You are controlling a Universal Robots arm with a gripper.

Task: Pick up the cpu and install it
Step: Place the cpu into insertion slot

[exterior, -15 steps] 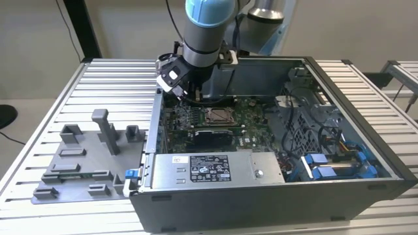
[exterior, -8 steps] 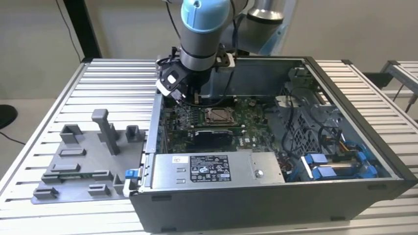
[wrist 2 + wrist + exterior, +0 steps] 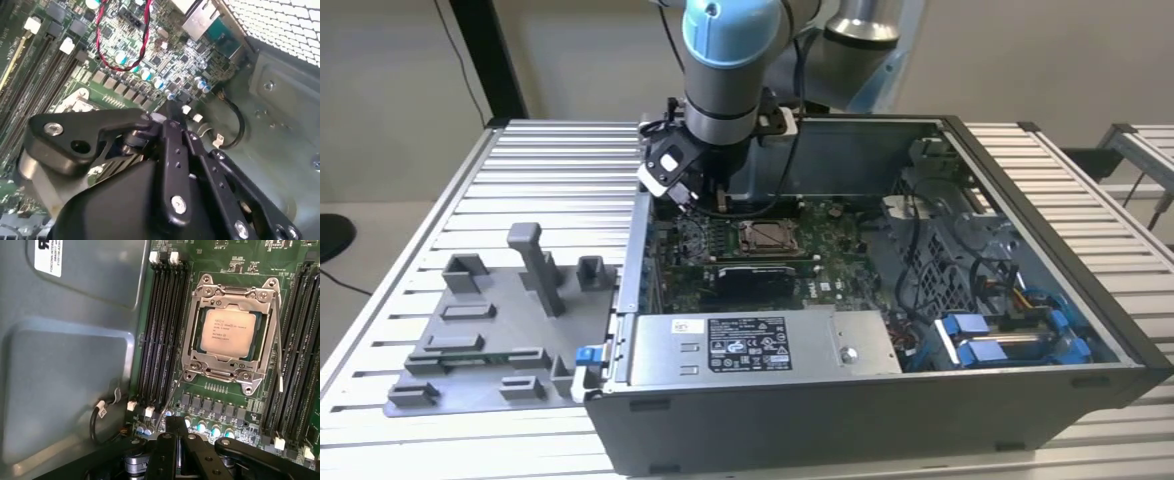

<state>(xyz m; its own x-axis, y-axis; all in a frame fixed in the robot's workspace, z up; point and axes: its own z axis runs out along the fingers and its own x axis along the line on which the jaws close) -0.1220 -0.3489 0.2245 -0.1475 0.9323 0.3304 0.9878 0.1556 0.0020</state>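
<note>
— Where is the cpu (image 3: 229, 337)?
— Flat in the socket frame (image 3: 194, 340) on the motherboard, silver top up, inside the computer case (image 3: 854, 420).
— And the gripper (image 3: 177, 426)?
— In the exterior view it hangs at ten o'clock from the socket. The jaws are drawn narrow and hold nothing, just beside the tip of the thin latch lever (image 3: 172, 400).
— Any advice?
— I'd judge seating matters most: press the lever slowly and keep clear of the memory slots (image 3: 160, 330).
</note>
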